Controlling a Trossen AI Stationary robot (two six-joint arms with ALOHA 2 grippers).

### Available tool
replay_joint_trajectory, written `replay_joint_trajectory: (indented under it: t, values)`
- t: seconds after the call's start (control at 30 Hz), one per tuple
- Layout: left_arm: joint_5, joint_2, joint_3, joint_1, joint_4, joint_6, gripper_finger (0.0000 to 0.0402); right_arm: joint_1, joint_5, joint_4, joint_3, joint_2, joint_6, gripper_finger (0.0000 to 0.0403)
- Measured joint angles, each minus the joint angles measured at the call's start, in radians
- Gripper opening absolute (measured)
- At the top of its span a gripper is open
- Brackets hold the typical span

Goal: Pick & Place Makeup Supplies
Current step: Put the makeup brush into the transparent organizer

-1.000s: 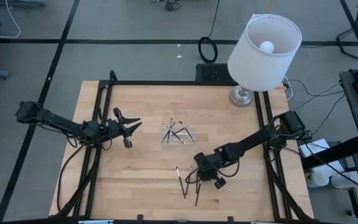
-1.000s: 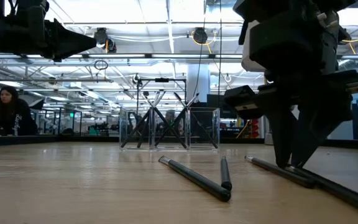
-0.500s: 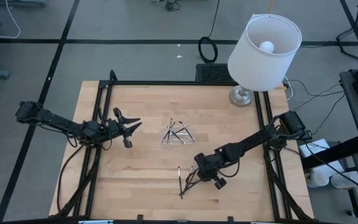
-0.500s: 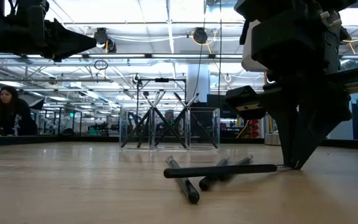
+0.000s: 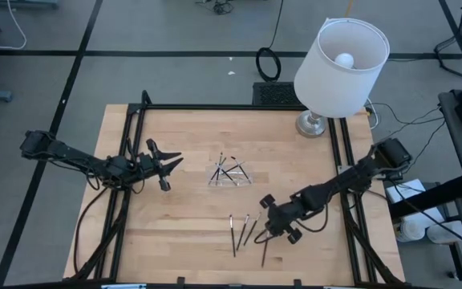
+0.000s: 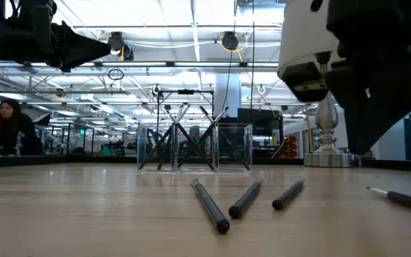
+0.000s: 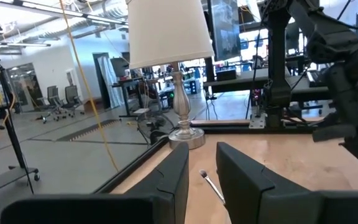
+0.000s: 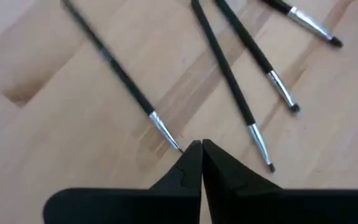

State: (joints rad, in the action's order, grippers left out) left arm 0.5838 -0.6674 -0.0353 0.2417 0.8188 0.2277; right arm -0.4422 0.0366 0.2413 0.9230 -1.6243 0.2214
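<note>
Left arm waits over the table's [image 5: 175, 241] left half, well apart from everything else. Left gripper [image 5: 169, 160] hangs in the air; in its wrist view the two fingers [image 7: 169, 180] stand a little apart with nothing between them. Beyond that gap one thin stick [image 7: 215, 186] shows only in part, its lower end cut off by the fingers.

Centre of the table: a small clear tray [image 5: 229, 173] holds several dark sticks [image 5: 231, 170] leaning crosswise. From above they overlap too much to count; from table height they read as crossed dark lines behind the clear wall.

Nearer the front edge, three brushes [image 5: 241, 230] lie flat on the wood, close together. Each is a thin black handle with a short silvery section and a small dark tip. Long axes run roughly front to back, slightly fanned.

Just right of them lies a fourth brush [image 5: 265, 247], same build, also roughly front to back. In the low view it is cut off at the frame edge.

Right gripper [image 5: 274, 229] sits just above this fourth brush's far end, fingers pressed together. The wrist view shows the silvery end [image 8: 165, 132] stopping beside the fingertips, not between them; contact cannot be settled.

Lamp [image 5: 339, 68] stands at the far right corner.
</note>
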Motion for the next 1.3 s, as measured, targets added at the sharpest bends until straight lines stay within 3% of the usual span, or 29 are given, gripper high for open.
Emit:
replay_joint_trajectory:
  t: [0.2, 0.33, 0.53, 0.77, 0.97, 1.2, 1.3]
  values:
    - [-0.001, 0.0, 0.0, 0.0, -0.001, -0.001, 0.009, -0.015, -0.044, 0.026, 0.002, 0.055, -0.023, 0.0]
    - [-0.001, 0.0, 0.0, 0.0, -0.001, -0.002, 0.009, -0.014, -0.113, 0.034, 0.001, 0.057, -0.196, 0.0]
    - [-0.001, 0.0, 0.0, 0.0, -0.002, -0.006, 0.009, -0.027, -0.035, 0.073, 0.001, 0.058, -0.315, 0.0017]
    - [-0.001, 0.0, 0.0, 0.0, -0.002, -0.015, 0.009, -0.038, -0.024, 0.108, -0.012, 0.059, -0.394, 0.0086]
    - [-0.001, 0.0, 0.0, 0.0, -0.002, -0.017, 0.009, -0.076, 0.095, 0.299, -0.016, 0.059, -0.531, 0.0142]
    - [-0.001, 0.0, 0.0, 0.0, -0.003, -0.023, 0.009, -0.179, 0.169, 0.339, -0.017, 0.059, -0.602, 0.0151]
    - [-0.001, 0.0, 0.0, 0.0, -0.003, -0.024, 0.009, -0.236, 0.114, 0.334, -0.017, 0.059, -0.63, 0.0146]
